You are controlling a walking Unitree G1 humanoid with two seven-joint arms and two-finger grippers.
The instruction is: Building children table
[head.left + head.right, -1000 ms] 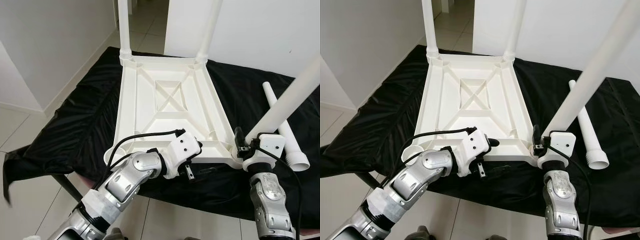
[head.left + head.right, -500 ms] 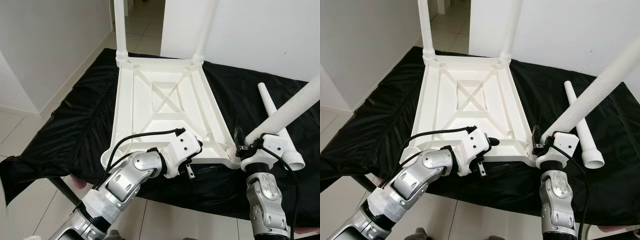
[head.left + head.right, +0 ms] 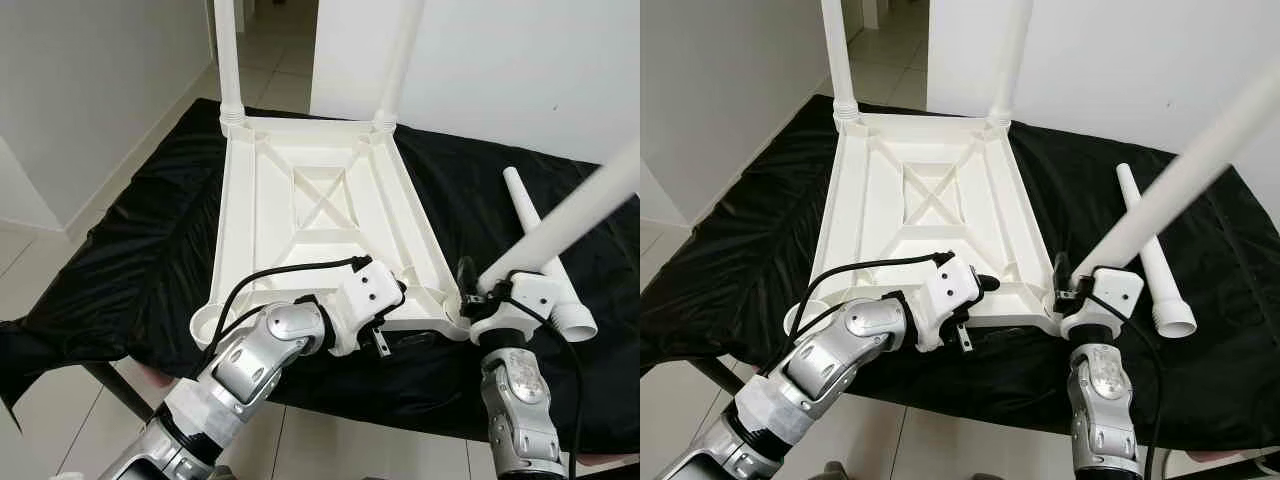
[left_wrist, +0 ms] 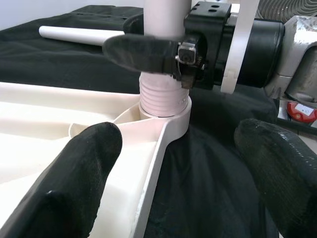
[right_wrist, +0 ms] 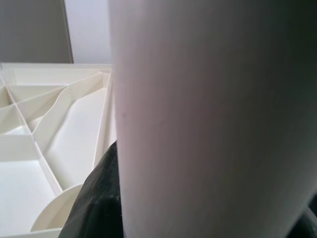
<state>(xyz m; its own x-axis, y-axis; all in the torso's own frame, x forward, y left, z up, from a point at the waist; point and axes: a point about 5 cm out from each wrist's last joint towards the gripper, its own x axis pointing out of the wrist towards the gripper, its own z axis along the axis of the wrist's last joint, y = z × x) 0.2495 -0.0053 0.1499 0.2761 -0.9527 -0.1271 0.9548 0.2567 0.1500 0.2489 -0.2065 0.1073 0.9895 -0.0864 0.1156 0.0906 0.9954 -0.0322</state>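
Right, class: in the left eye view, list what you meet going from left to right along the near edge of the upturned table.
Empty corner socket → left gripper → right gripper holding the tilted leg → loose leg lying on the black cloth.

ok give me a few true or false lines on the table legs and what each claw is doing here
1. Two legs stand upright in the far corners of the upturned tabletop. True.
2. The right claw is shut on a leg at the near right corner socket. True.
3. The left claw grips that leg too. False: it is open, beside the socket.
4. The spare leg lies on the floor. False: it lies on the black cloth.
5. The near left socket holds a leg. False: it is empty.
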